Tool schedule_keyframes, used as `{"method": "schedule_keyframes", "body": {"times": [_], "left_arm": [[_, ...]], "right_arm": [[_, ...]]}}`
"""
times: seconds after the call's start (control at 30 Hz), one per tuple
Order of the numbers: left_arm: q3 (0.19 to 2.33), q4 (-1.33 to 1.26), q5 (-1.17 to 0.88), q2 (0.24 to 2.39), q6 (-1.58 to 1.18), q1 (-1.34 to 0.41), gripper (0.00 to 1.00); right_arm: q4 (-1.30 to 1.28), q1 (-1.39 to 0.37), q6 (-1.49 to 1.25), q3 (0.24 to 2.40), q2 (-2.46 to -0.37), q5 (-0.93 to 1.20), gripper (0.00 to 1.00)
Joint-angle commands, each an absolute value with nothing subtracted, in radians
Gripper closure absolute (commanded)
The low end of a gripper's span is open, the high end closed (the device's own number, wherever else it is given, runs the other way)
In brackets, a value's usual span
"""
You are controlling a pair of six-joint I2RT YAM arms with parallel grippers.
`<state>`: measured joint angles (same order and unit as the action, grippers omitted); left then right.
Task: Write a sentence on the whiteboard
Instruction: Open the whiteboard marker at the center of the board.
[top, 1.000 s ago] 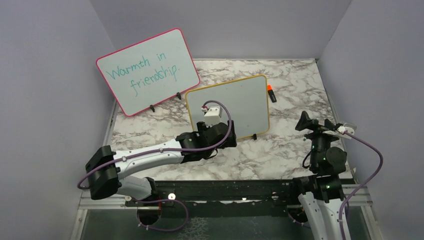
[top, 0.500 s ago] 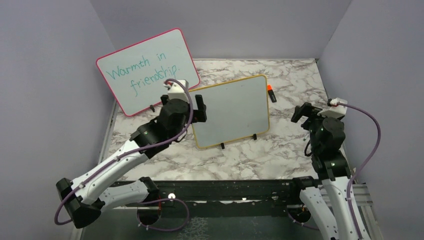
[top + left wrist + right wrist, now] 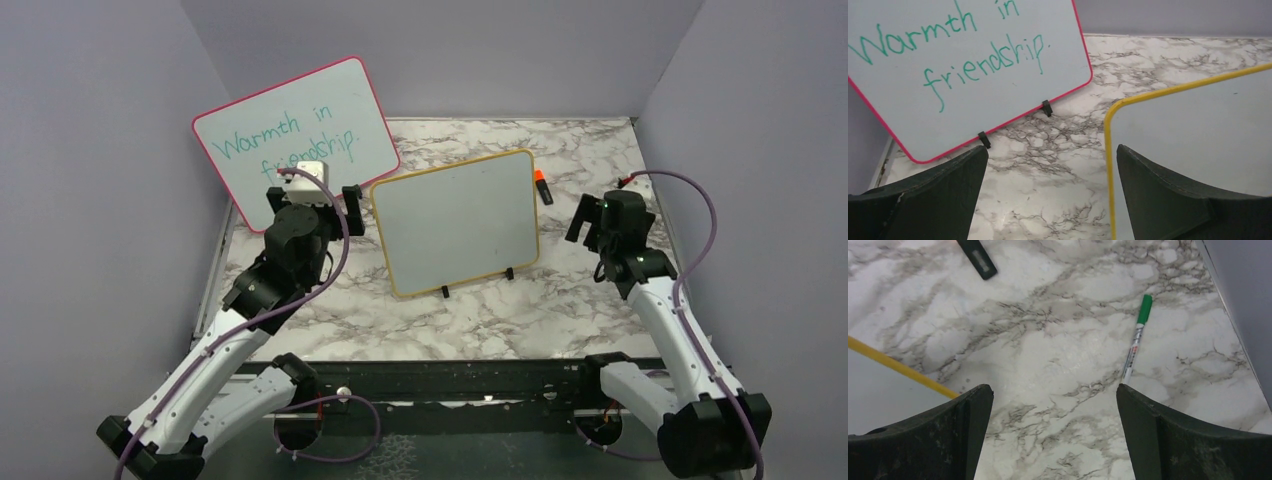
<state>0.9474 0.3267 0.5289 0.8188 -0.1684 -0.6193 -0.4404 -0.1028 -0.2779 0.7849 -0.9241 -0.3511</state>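
Top external view: the whiteboard (image 3: 455, 220) stands near the middle of the table (image 3: 520, 320), leaning back on its feet (image 3: 445, 291), its face bare, with no sentence on it yet. The pink board (image 3: 295, 140) stands behind it to the left, already written on. The left gripper (image 3: 1051, 150) hovers between the two boards, jaws spread wide and empty, with the yellow frame's left edge just under its right finger. The right gripper (image 3: 1053, 387) hangs over the table to the right of the whiteboard, jaws likewise wide and empty; a green pen (image 3: 1137, 337) lies on the marble ahead of it, near the wall, and an orange-tipped marker (image 3: 541, 186) lies by the whiteboard's far right corner. The whiteboard looks light, stiff and glossy, so it would likely slide or tip backward under pen pressure. The frame's edge is the sensible hold, not the slick face. The pen looks slim, hard and prone to roll, so it is best pinched mid-barrel.
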Motion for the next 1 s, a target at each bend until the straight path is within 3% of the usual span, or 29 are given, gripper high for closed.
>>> {"method": "schedule_keyframes", "body": {"times": [0.0, 0.2, 0.43, 0.6, 0.73, 0.97], "left_arm": [[0.865, 0.235, 0.629, 0.718, -0.105, -0.599, 0.01], [0.803, 0.179, 0.631, 0.654, -0.106, -0.597, 0.01], [0.779, 0.161, 0.628, 0.626, -0.111, -0.597, 0.01], [0.769, 0.15, 0.606, 0.615, -0.118, -0.6, 0.01], [0.764, 0.145, 0.611, 0.608, -0.115, -0.604, 0.01], [0.761, 0.138, 0.601, 0.606, -0.114, -0.611, 0.01]], "right_arm": [[-0.508, -0.085, -0.317, 0.814, -1.017, -0.433, 0.02], [-0.479, 0.004, -0.341, 0.794, -1.157, -0.401, 0.03], [-0.395, 0.249, -0.358, 0.771, -1.257, -0.222, 0.06], [-0.375, 0.293, -0.362, 0.8, -1.364, -0.177, 0.22], [-0.382, 0.31, -0.364, 0.82, -1.435, -0.176, 0.41], [-0.378, 0.335, -0.351, 0.851, -1.509, -0.184, 0.55]]}}
